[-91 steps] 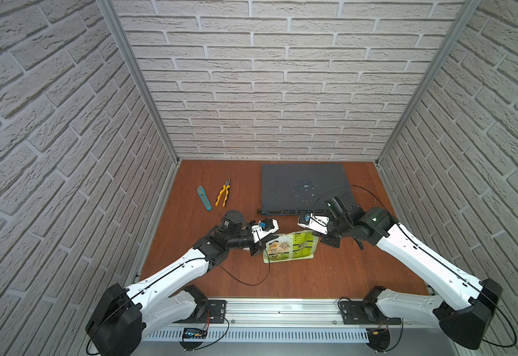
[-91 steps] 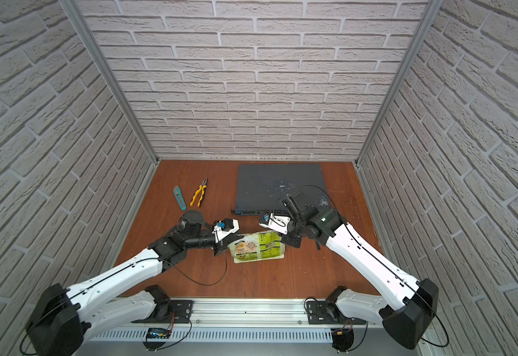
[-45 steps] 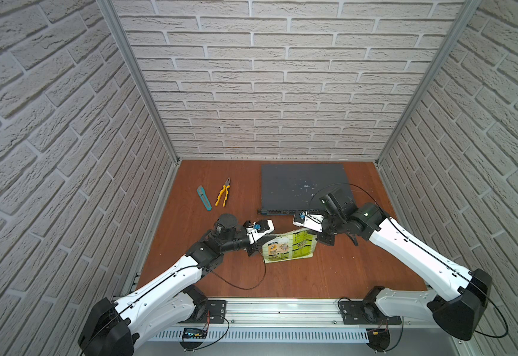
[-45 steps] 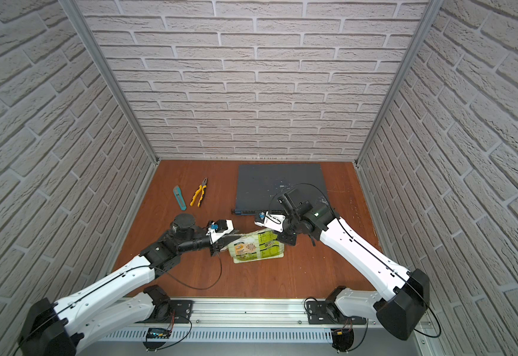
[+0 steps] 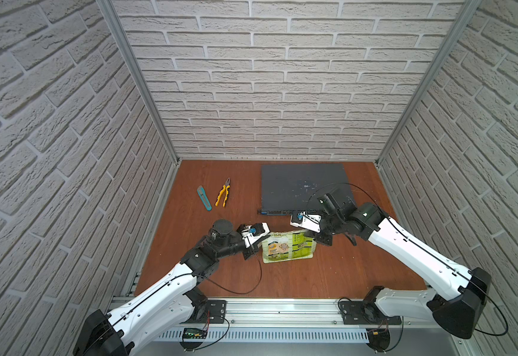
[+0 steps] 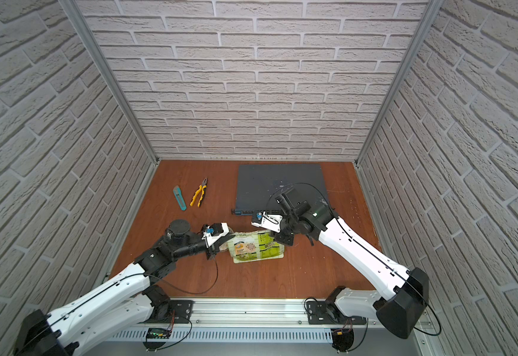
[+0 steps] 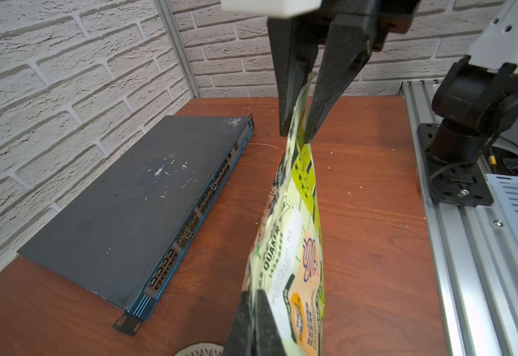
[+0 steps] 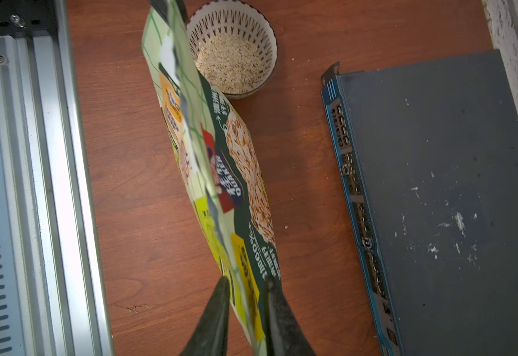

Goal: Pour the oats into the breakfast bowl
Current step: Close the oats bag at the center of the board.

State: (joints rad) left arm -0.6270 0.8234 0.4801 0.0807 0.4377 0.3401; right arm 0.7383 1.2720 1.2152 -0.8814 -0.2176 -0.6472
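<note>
Pinching oats pouch (image 5: pixel 288 248) end: left end effector (image 7: pixel 253 317) | right end effector (image 8: pixel 246 283) narrow, astride opposite end, grip unclear

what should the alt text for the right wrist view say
A green Quaker oat pouch stretches from between the fingers of the right gripper toward a white lattice-pattern bowl partly filled with oats. A dark grey network switch lies beside it on the wooden table.

Beige oats (image 8: pixel 230 60) already sitting in the little white lattice-pattern bowl (image 8: pixel 262 29), covering the bottom. Bowl upright on the table (image 8: pixel 297 138), right by one end of the pouch (image 8: pixel 245 160). Pale green pouch with dark green panel and oat picture, stretched lengthways, pinched at the left gripper's end.
</note>
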